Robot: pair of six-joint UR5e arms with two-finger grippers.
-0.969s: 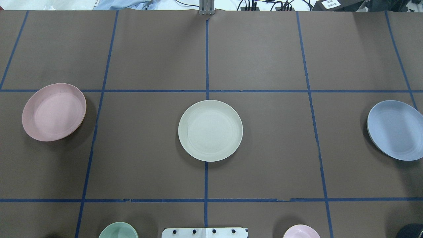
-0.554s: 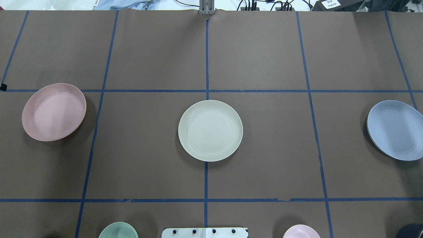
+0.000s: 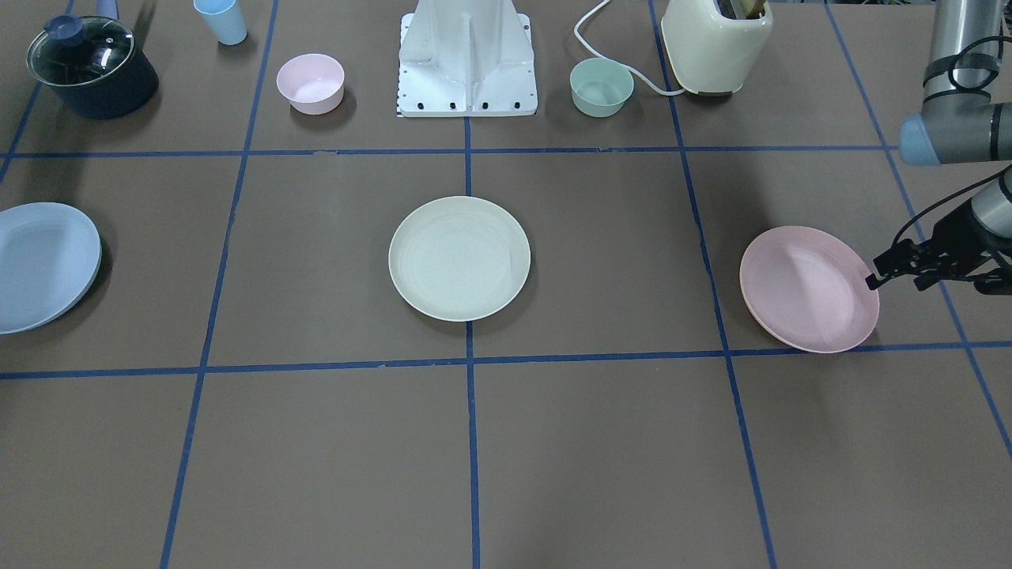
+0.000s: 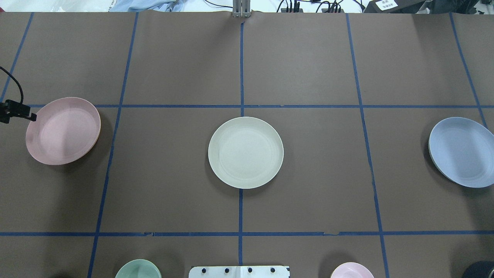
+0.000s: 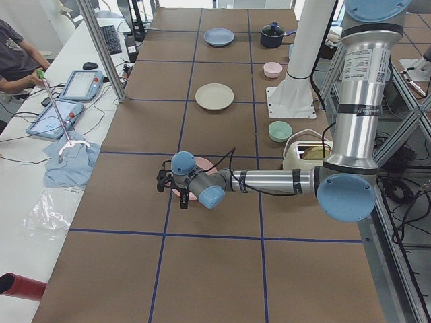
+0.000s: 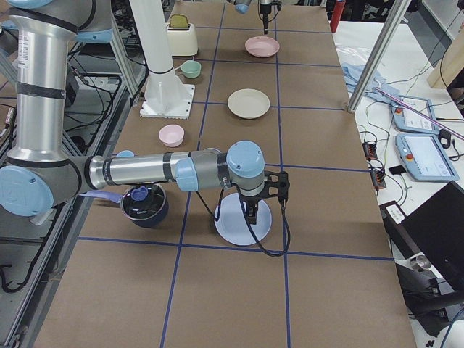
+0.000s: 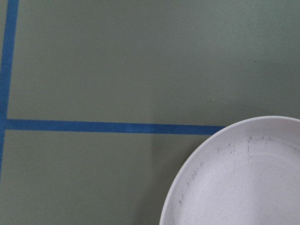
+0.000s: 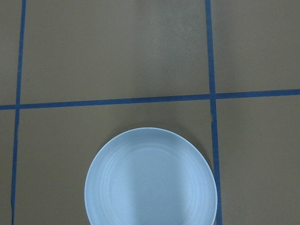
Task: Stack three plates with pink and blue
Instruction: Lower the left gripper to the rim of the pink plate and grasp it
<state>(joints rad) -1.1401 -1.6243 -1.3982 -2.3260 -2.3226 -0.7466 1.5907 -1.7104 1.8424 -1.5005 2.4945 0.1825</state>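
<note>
The cream plate [image 4: 246, 152] lies at the table's middle. The pale pink plate [image 4: 63, 130] lies at the left, and the light blue plate [image 4: 461, 151] at the right. All three lie apart and flat. My left gripper [image 4: 18, 116] points down at the pink plate's outer far rim [image 3: 866, 278], and one fingertip [image 3: 870, 281] is right at that rim. Its fingers look spread and hold nothing. My right gripper [image 6: 251, 209] hangs over the blue plate [image 6: 245, 221]; it is open.
Along the robot's side stand a dark pot with a glass lid [image 3: 91, 67], a light blue cup [image 3: 221, 22], a small pink bowl [image 3: 310, 83], the white robot base [image 3: 466, 63], a mint bowl [image 3: 601, 87] and a cream toaster [image 3: 715, 43].
My left gripper has come into the overhead view from the left edge and moved up to the pink plate's rim. The plates have not moved.
</note>
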